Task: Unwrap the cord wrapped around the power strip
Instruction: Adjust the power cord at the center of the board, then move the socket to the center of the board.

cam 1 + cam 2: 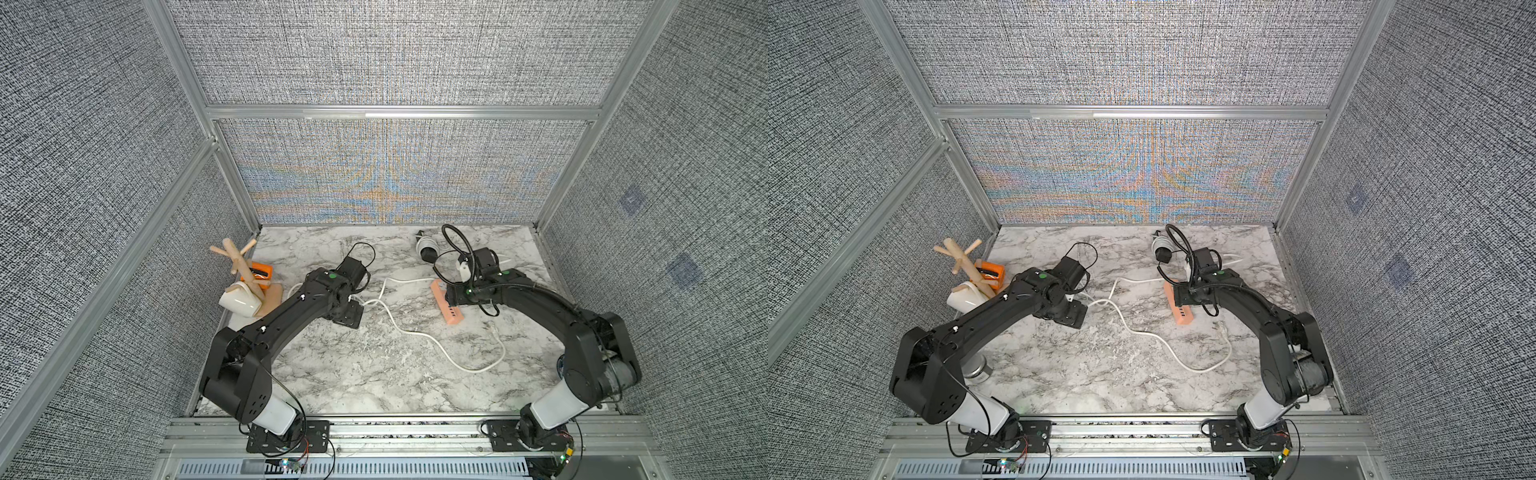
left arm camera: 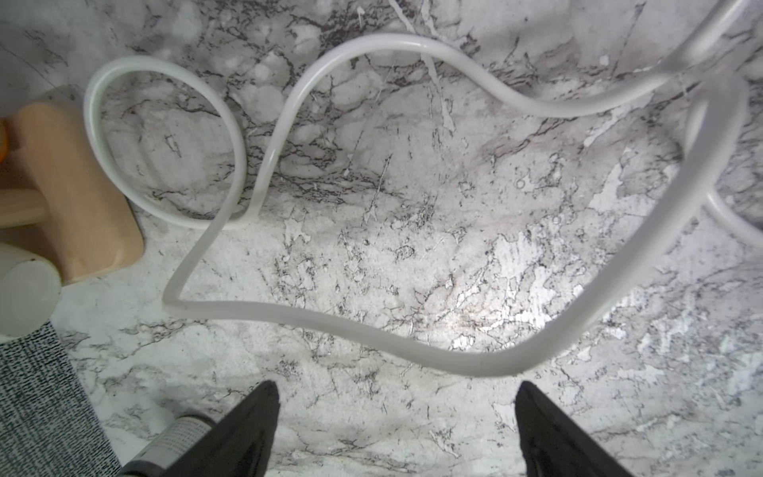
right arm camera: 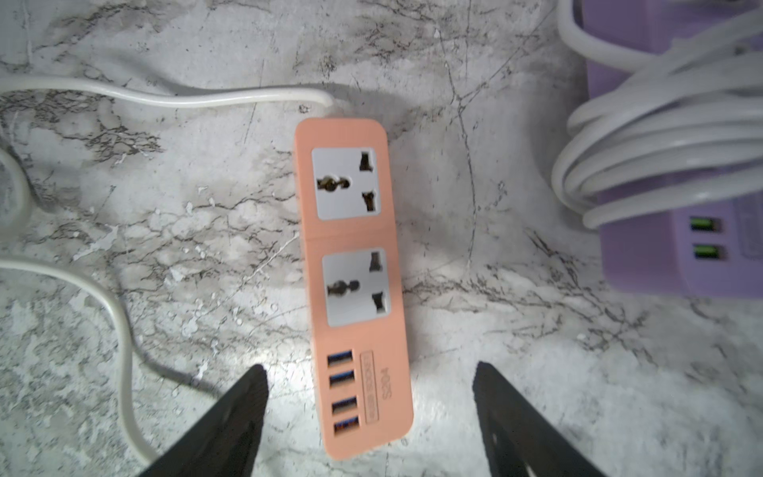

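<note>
- The power strip (image 3: 355, 285) is a salmon-orange bar with rounded corners. It has two grey universal sockets in a line and four blue USB ports stacked at one end.
- It lies flat and face up on the marble table (image 1: 374, 374), in the right half, in both top views.
- The cord (image 1: 415, 332) is white and round, and lies wholly off the strip's body.
- It leaves the strip's socket end and runs left across the table, looping loosely and crossing itself.
- It then sweeps back in a wide curve, and its free end rests near the strip's USB end.
</note>
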`<state>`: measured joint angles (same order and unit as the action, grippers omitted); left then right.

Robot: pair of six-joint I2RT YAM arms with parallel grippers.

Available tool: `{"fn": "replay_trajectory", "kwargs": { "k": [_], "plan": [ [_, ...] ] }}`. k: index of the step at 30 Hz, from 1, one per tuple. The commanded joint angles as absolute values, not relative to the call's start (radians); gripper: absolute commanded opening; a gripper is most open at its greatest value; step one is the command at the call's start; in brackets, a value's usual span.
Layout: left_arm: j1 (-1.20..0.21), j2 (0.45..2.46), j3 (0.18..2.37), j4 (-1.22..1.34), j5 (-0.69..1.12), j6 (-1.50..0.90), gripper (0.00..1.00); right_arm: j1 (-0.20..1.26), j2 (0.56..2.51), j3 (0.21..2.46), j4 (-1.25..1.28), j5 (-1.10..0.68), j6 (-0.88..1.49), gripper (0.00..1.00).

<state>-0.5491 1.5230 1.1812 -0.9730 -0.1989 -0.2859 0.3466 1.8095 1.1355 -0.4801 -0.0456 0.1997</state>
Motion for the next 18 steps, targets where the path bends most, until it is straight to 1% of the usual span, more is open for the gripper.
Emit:
{"fn": "replay_trajectory", "kwargs": {
  "k": [1,9,15,18],
  "plan": [
    [-0.550,1.491,1.181,-1.017,-0.197,-0.271,0.96,0.348,1.867,1.177,-0.480,-0.015,0.155,0.81],
    [-0.548,1.429,1.219,-0.961,-0.173,-0.259,0.97,0.373,1.951,1.199,-0.476,-0.018,0.117,0.79],
    [-0.539,1.517,1.328,-0.883,-0.186,-0.254,0.91,0.399,1.984,1.178,-0.463,-0.023,0.096,0.77],
    [-0.525,1.577,1.404,-0.871,-0.184,-0.239,0.87,0.404,1.995,1.180,-0.472,0.000,0.083,0.71]
  ]
}}
